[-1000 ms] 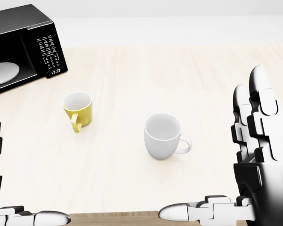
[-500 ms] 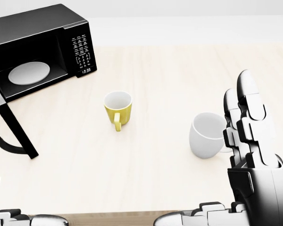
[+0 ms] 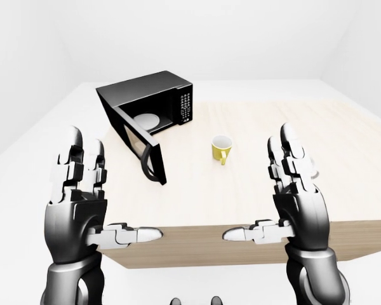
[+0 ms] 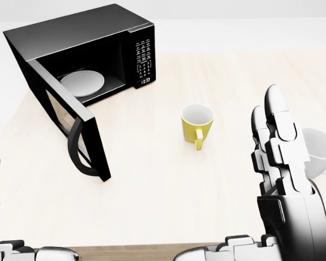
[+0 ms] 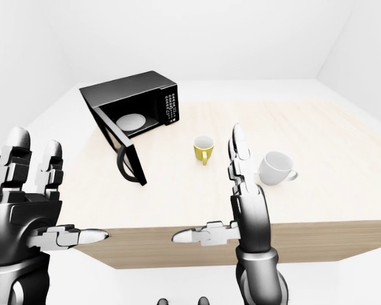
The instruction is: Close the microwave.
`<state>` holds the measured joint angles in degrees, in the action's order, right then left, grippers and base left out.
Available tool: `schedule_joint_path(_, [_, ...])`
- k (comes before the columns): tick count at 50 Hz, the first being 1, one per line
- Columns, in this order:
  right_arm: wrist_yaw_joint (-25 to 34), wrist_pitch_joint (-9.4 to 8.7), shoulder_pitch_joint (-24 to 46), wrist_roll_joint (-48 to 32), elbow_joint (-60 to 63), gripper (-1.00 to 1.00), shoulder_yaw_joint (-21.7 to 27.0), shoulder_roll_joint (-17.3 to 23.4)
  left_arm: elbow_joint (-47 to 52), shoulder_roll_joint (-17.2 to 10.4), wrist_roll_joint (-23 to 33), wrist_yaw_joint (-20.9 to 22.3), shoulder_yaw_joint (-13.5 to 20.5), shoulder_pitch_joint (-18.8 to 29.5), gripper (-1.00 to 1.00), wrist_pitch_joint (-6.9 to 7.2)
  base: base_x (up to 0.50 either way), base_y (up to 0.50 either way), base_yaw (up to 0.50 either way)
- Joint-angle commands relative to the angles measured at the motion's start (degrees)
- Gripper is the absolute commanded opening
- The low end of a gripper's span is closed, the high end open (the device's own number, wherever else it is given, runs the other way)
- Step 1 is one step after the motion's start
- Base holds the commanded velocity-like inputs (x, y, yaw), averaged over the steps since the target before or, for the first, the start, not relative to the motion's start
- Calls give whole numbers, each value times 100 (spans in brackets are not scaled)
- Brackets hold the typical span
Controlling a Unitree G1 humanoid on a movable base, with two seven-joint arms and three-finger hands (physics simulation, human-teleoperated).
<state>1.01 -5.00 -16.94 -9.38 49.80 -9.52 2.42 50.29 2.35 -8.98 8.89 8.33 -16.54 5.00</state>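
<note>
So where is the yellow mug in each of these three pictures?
Left-eye view: the yellow mug stands right of centre, on the table, right of the open microwave.
Head view: right of centre, near the middle height, handle toward the bottom of the picture.
Right-eye view: about centre, between the microwave and the white mug.
Shared landmark: the microwave's open door, always left of the yellow mug.
</note>
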Motion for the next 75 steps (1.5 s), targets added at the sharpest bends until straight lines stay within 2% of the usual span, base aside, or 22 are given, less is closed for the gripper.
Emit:
schedule_joint_path(1, [-1,0,-11,-4,12,100,-21,12,-9,4,6,13,4,1,100,0,0,50,0])
schedule_joint_path(48, [-53,0,-25,-25,7,100,-67,28,-47,6,25,21,-23,-22,100,0,0,50,0])
schedule_joint_path(53, [-180,0,106,9,-71,100,96,-72,-46,17,-37,0,16,2,100,0,0,5,0])
schedule_joint_path(69, [-363,0,165,-162,-57,100,92,-104,-45,14,44,-25,-25,-3,100,0,0,0,0])
schedule_joint_path(75, [-317,0,143,-44,42,100,82,-102,93,18,-225,-37,86,44,100,0,0,0,0])
